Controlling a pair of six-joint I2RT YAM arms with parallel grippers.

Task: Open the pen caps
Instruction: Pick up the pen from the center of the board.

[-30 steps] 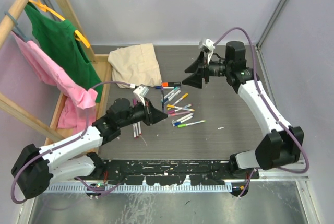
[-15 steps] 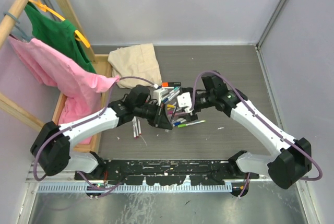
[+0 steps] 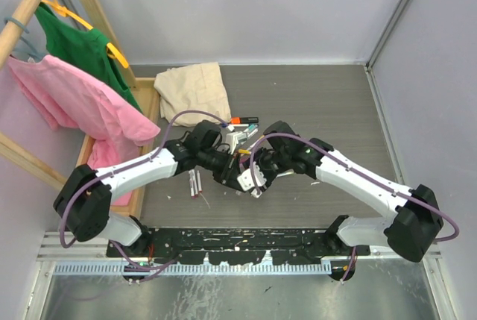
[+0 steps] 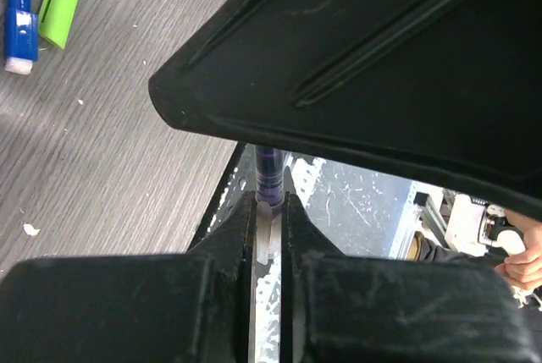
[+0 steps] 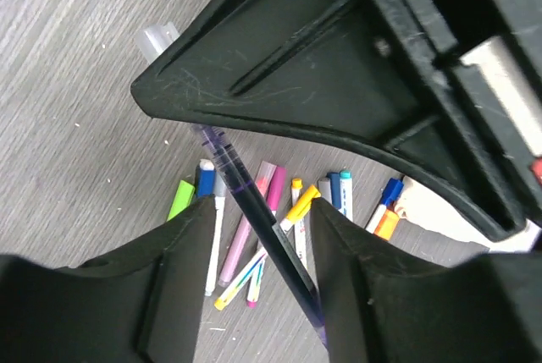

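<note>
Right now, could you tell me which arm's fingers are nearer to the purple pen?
Left. The left fingers are clamped on the purple pen; the right fingers stand open on either side of it.

Green, blue, yellow and pink pen caps (image 5: 302,203) sit on thin pens (image 5: 213,240) lying scattered

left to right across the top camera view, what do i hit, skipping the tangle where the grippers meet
pink garment → beige cloth → orange-capped black marker → right arm's shoulder
</note>
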